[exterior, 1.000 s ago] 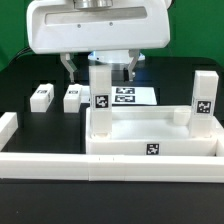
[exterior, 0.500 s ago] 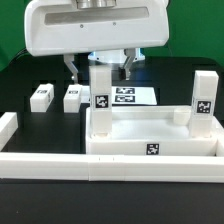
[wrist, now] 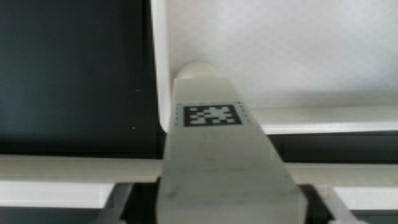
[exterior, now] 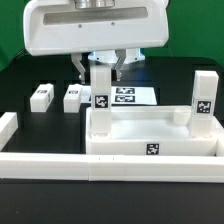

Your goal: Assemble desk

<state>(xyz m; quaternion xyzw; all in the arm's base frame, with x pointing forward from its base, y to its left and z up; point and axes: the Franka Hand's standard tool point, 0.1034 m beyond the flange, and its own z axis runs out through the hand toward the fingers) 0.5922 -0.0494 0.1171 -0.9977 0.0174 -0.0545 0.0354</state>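
Observation:
The desk's white tray-like slab (exterior: 150, 132) lies at the centre of the table, with a tag on its front rim. One white tagged leg (exterior: 101, 92) stands upright at the slab's corner on the exterior view's left. My gripper (exterior: 100, 67) hangs over this leg's top, one finger on each side. In the wrist view the leg (wrist: 217, 140) fills the space between the jaws, with a black finger pad against it on either side; the slab (wrist: 285, 50) lies beyond. A second leg (exterior: 203, 95) stands at the corner on the exterior view's right.
Two loose legs (exterior: 41, 96) (exterior: 72, 97) lie on the black table on the exterior view's left. The marker board (exterior: 128, 97) lies behind the slab. White rails run along the front (exterior: 110, 170) and the left edge (exterior: 8, 128).
The gripper's fingers have drawn inward from a wide spread to stand against either side of the upright leg. The leg and slab have not moved.

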